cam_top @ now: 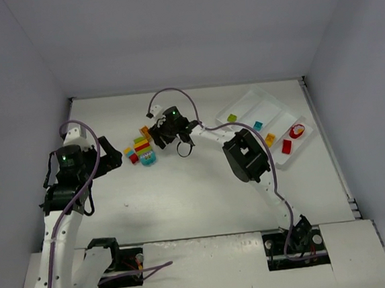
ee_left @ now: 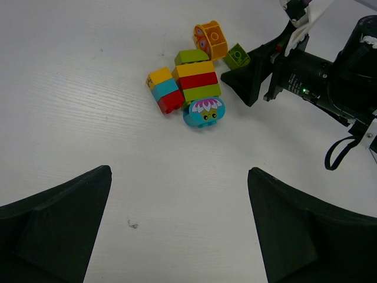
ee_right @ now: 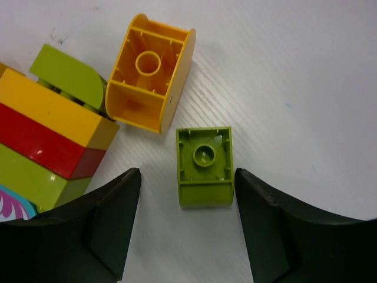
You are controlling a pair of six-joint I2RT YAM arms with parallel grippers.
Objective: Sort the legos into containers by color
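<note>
Tray (cam_top: 246, 105) visible overhead only. Right claw (ee_right: 186, 188), reached leftward, fingers apart around green brick (ee_right: 205, 166); left claw (ee_left: 179, 177) likewise apart.

The white tabletop (cam_top: 204, 203) is viewed from above and behind. The cluster of coloured plastic bricks (ee_left: 191, 88), shared by all views, is seen obliquely from the left wrist, closely downward from the right.

Left end effector (ee_left: 179, 177) open, right end effector (ee_right: 187, 175) open
</note>
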